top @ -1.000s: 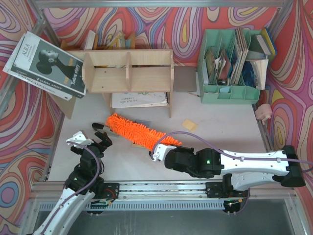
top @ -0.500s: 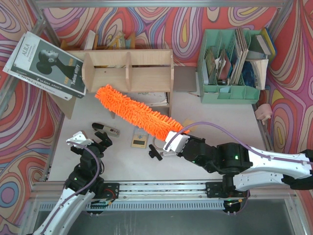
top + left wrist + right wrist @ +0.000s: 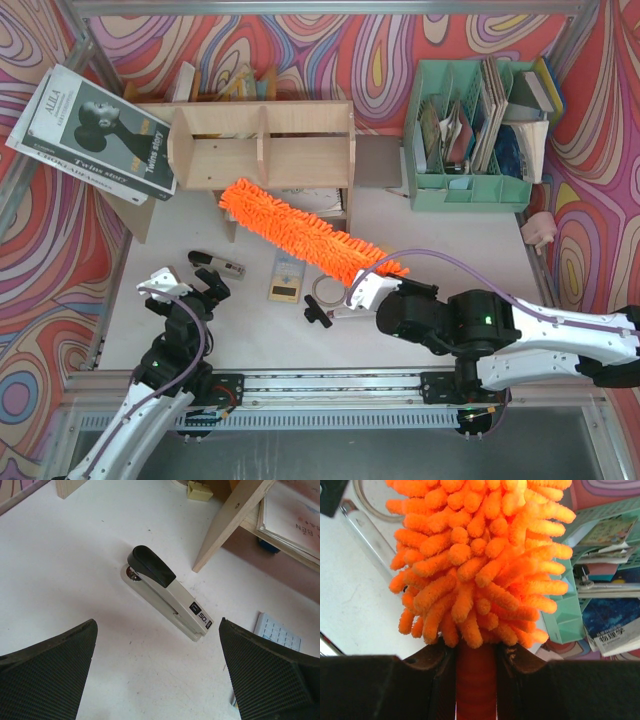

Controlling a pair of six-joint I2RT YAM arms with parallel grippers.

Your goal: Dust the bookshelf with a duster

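You are holding the duster [image 3: 300, 228] slantwise just in front of the bookshelf [image 3: 262, 145], its fluffy orange head reaching up to the shelf's lower front edge below the left compartment; whether the fibres are touching the wood cannot be told from above. Your right gripper [image 3: 362, 292] is clamping the slim orange handle at the end farther from the bookshelf, and in the right wrist view both fingers [image 3: 432, 680] are pressing on either side of the handle just beneath the fluff [image 3: 480, 555]. Your left gripper [image 3: 185, 285] is hovering in front of the bookshelf's left leg, holding nothing, its fingers [image 3: 47, 675] spreading wide apart above the white table [image 3: 420, 235]. A stapler [image 3: 170, 592] is lying flat on the table between that gripper and the bookshelf's left leg. A small beige device [image 3: 287, 277] and a clear tape ring [image 3: 323, 291] are sitting in front of the bookshelf, near the duster's handle end. A mint-green file organiser [image 3: 470, 190] is standing to the right of the bookshelf, and a magazine [image 3: 95, 130] is leaning to its left.
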